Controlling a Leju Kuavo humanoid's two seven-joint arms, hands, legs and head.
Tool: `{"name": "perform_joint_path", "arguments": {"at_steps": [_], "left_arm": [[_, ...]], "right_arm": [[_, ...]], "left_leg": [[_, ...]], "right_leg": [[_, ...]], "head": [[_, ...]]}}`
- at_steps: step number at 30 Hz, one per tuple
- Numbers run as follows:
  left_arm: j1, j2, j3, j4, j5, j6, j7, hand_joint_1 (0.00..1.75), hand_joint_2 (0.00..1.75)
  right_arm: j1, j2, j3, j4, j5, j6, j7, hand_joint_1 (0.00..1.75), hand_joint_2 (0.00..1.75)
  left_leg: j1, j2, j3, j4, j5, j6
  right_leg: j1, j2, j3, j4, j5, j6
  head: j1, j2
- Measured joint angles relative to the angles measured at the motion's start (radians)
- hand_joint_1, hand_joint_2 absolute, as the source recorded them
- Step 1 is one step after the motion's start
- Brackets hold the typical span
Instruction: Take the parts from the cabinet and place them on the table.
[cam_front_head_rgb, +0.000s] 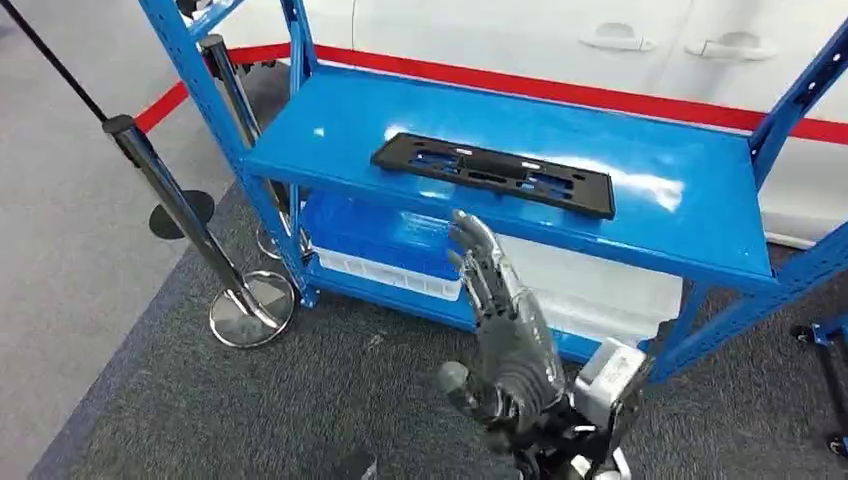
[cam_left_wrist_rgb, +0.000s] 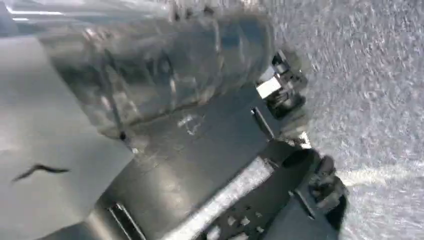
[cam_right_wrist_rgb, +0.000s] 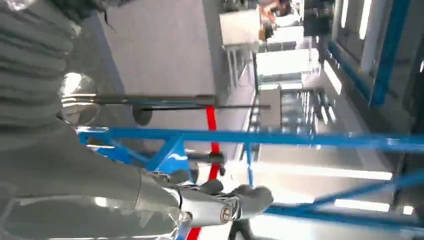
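Reaching right hand (cam_front_head_rgb: 505, 330), empty, below black part (cam_front_head_rgb: 492, 173).

A black part (cam_front_head_rgb: 493, 174) is seen flat on the blue cabinet (cam_front_head_rgb: 690, 215) shelf; at six o'clock the right hand (cam_front_head_rgb: 500, 320) is raised, seemingly empty.

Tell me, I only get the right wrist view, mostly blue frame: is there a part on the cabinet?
Observer: Yes, one flat black part lies on the cabinet's blue shelf.
Operator: Is my right hand on it?
Observer: No. The right hand is in front of the shelf edge, lower than the part, holding nothing.
Operator: Anything on the level below?
Observer: A blue bin sits there.
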Motion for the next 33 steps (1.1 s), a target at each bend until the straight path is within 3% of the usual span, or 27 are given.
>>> {"name": "perform_joint_path", "arguments": {"at_steps": [2, 3, 6, 7, 8, 10, 11, 12, 14, 16, 17, 18, 20, 21, 22, 23, 24, 26, 27, 28, 29, 30, 31, 33], "left_arm": [[-0.007, 0.0, -0.005, 0.0, -0.021, -0.008, 0.011, 0.0, 0.0], [-0.01, 0.0, -0.008, 0.0, -0.029, -0.011, 0.017, 0.0, 0.0], [-0.016, -0.003, -0.027, 0.0, -0.053, -0.026, 0.031, 0.0, 0.0], [-0.016, -0.003, -0.032, 0.0, -0.06, -0.03, 0.033, 0.0, 0.0], [-0.015, -0.003, -0.036, 0.0, -0.064, -0.031, 0.036, 0.0, 0.0], [-0.02, -0.006, -0.037, 0.0, -0.072, -0.033, 0.044, 0.0, 0.0], [-0.022, -0.006, -0.038, 0.0, -0.074, -0.033, 0.047, 0.0, 0.0], [-0.028, -0.009, -0.041, 0.0, -0.075, -0.033, 0.052, 0.0, 0.0], [-0.039, -0.011, -0.053, 0.0, -0.083, -0.034, 0.06, 0.0, 0.0], [-0.041, -0.014, -0.054, 0.0, -0.09, -0.035, 0.063, 0.0, 0.0], [-0.042, -0.016, -0.054, 0.0, -0.092, -0.035, 0.063, 0.0, 0.0], [-0.046, -0.018, -0.055, 0.0, -0.092, -0.036, 0.063, 0.0, 0.0], [-0.047, -0.02, -0.055, 0.0, -0.092, -0.037, 0.063, 0.0, 0.0], [-0.046, -0.022, -0.056, 0.0, -0.093, -0.037, 0.063, 0.0, 0.0], [-0.047, -0.022, -0.056, 0.0, -0.098, -0.039, 0.062, 0.0, 0.0], [-0.049, -0.023, -0.056, 0.0, -0.103, -0.039, 0.063, 0.0, 0.0], [-0.051, -0.024, -0.057, 0.0, -0.106, -0.04, 0.066, 0.0, 0.0], [-0.051, -0.025, -0.064, 0.0, -0.113, -0.042, 0.075, 0.0, 0.0], [-0.05, -0.025, -0.065, 0.0, -0.114, -0.043, 0.078, 0.0, 0.0], [-0.054, -0.026, -0.068, 0.0, -0.117, -0.045, 0.079, 0.0, 0.0], [-0.054, -0.027, -0.07, 0.0, -0.119, -0.045, 0.079, 0.0, 0.0], [-0.055, -0.028, -0.071, 0.0, -0.123, -0.045, 0.081, 0.0, 0.0], [-0.056, -0.028, -0.071, 0.0, -0.124, -0.045, 0.08, 0.0, 0.0], [-0.06, -0.028, -0.072, 0.0, -0.127, -0.045, 0.081, 0.0, 0.0]], "right_arm": [[-0.038, 0.008, 0.015, 0.031, 0.034, -0.015, 0.007, 0.0, 1.75], [-0.057, 0.011, 0.023, 0.05, 0.065, -0.03, 0.022, 0.0, 1.75], [-0.097, 0.018, 0.046, 0.118, 0.145, -0.061, 0.077, 0.0, 1.75], [-0.111, 0.02, 0.05, 0.14, 0.168, -0.07, 0.091, 0.0, 1.75], [-0.133, 0.024, 0.055, 0.17, 0.193, -0.081, 0.108, 0.0, 1.75], [-0.172, 0.029, 0.063, 0.227, 0.235, -0.1, 0.135, 0.0, 1.75], [-0.186, 0.03, 0.065, 0.254, 0.254, -0.106, 0.145, 0.0, 1.75], [-0.199, 0.032, 0.068, 0.279, 0.266, -0.113, 0.152, 0.0, 1.75], [-0.219, 0.038, 0.071, 0.315, 0.304, -0.127, 0.183, 0.0, 1.75], [-0.25, 0.047, 0.076, 0.349, 0.338, -0.136, 0.203, 0.0, 1.75], [-0.261, 0.048, 0.077, 0.363, 0.344, -0.137, 0.206, 0.0, 1.75], [-0.27, 0.053, 0.077, 0.376, 0.347, -0.137, 0.208, 0.0, 1.75], [-0.279, 0.057, 0.082, 0.404, 0.352, -0.137, 0.216, 0.0, 1.75], [-0.279, 0.058, 0.084, 0.416, 0.365, -0.139, 0.222, 0.0, 1.75], [-0.281, 0.058, 0.085, 0.426, 0.383, -0.14, 0.229, 0.0, 1.75], [-0.286, 0.058, 0.088, 0.438, 0.402, -0.14, 0.24, 0.0, 1.75], [-0.296, 0.059, 0.091, 0.451, 0.418, -0.137, 0.248, 0.0, 1.75], [-0.316, 0.058, 0.092, 0.48, 0.45, -0.135, 0.27, 0.0, 1.75], [-0.323, 0.059, 0.093, 0.501, 0.462, -0.136, 0.277, 0.0, 1.75], [-0.331, 0.059, 0.093, 0.518, 0.467, -0.137, 0.279, 0.0, 1.75], [-0.333, 0.059, 0.093, 0.53, 0.471, -0.137, 0.281, 0.0, 1.75], [-0.335, 0.059, 0.093, 0.542, 0.473, -0.135, 0.281, 0.0, 1.75], [-0.342, 0.06, 0.095, 0.552, 0.473, -0.133, 0.281, 0.0, 1.75], [-0.36, 0.06, 0.095, 0.577, 0.476, -0.13, 0.287, 0.0, 1.75]], "left_leg": [[0.008, 0.0, 0.033, -0.015, -0.003, 0.006], [0.009, 0.0, 0.038, -0.015, -0.008, 0.012], [0.01, -0.001, 0.056, -0.015, -0.029, 0.014], [0.012, -0.003, 0.068, -0.014, -0.038, 0.013], [0.014, -0.003, 0.082, -0.014, -0.049, 0.011], [0.019, -0.004, 0.111, -0.01, -0.074, 0.002], [0.019, -0.006, 0.109, -0.007, -0.086, -0.005], [0.018, -0.011, 0.114, 0.005, -0.095, -0.012], [0.019, -0.01, 0.123, 0.005, -0.103, -0.026], [0.018, -0.009, 0.126, 0.0, -0.113, -0.035], [0.021, -0.006, 0.118, 0.026, -0.114, -0.038], [0.023, -0.003, 0.082, 0.086, -0.123, -0.044], [0.027, 0.0, -0.022, 0.237, -0.174, -0.053], [0.028, 0.001, -0.064, 0.286, -0.195, -0.055], [0.028, 0.001, -0.087, 0.293, -0.19, -0.054], [0.028, 0.001, -0.089, 0.261, -0.16, -0.052], [0.028, 0.001, -0.074, 0.198, -0.11, -0.048], [0.027, 0.001, -0.028, 0.023, 0.032, -0.032], [0.016, 0.001, -0.035, 0.029, -0.003, -0.031], [0.011, 0.001, -0.03, 0.014, -0.018, -0.024], [0.008, 0.001, -0.024, 0.004, 0.005, -0.015], [0.009, 0.002, -0.022, 0.0, 0.008, -0.008], [0.01, 0.0, -0.002, -0.007, 0.01, -0.003], [0.014, 0.002, 0.024, -0.016, 0.008, 0.006]], "right_leg": [[-0.002, -0.003, -0.02, 0.05, -0.012, 0.007], [-0.002, -0.003, -0.06, 0.116, -0.029, 0.011], [-0.007, -0.004, -0.194, 0.288, -0.097, 0.021], [-0.009, -0.004, -0.214, 0.286, -0.088, 0.024], [-0.01, -0.006, -0.214, 0.24, -0.049, 0.027], [-0.013, -0.007, -0.183, 0.092, 0.076, 0.031], [-0.016, -0.008, -0.178, 0.026, 0.139, 0.03], [-0.01, -0.01, -0.181, 0.019, 0.093, 0.022], [-0.005, -0.009, -0.175, 0.022, 0.109, 0.001], [-0.01, -0.005, -0.158, 0.015, 0.107, -0.011], [-0.01, -0.007, -0.147, 0.01, 0.104, -0.017], [-0.01, -0.007, -0.138, 0.006, 0.099, -0.022], [-0.007, -0.008, -0.124, 0.003, 0.086, -0.023], [-0.006, -0.008, -0.116, 0.003, 0.078, -0.024], [-0.005, -0.007, -0.105, 0.003, 0.07, -0.024], [-0.004, -0.006, -0.093, 0.003, 0.062, -0.024], [-0.003, -0.005, -0.08, 0.003, 0.053, -0.023], [-0.003, -0.002, -0.064, -0.001, 0.035, -0.021], [0.0, 0.001, -0.049, 0.0, 0.032, -0.015], [-0.005, 0.002, -0.054, -0.004, 0.028, -0.008], [-0.006, 0.002, -0.048, -0.005, 0.027, 0.001], [-0.005, 0.002, -0.043, 0.005, 0.034, 0.007], [-0.006, 0.001, -0.036, 0.008, 0.029, 0.012], [-0.007, -0.002, -0.058, 0.06, -0.001, 0.015]], "head": [[-0.001, 0.0], [0.0, 0.0], [-0.001, 0.0], [0.0, 0.0], [-0.001, 0.0], [-0.001, 0.0], [0.003, 0.0], [0.001, 0.0], [-0.002, 0.0], [-0.003, 0.0], [-0.003, 0.0], [-0.009, 0.0], [-0.008, 0.0], [-0.008, 0.0], [-0.008, 0.0], [-0.008, 0.0], [-0.008, 0.0], [-0.008, 0.0], [-0.003, 0.0], [-0.008, 0.0], [-0.006, 0.0], [-0.005, 0.0], [-0.006, 0.0], [-0.002, 0.0]]}}
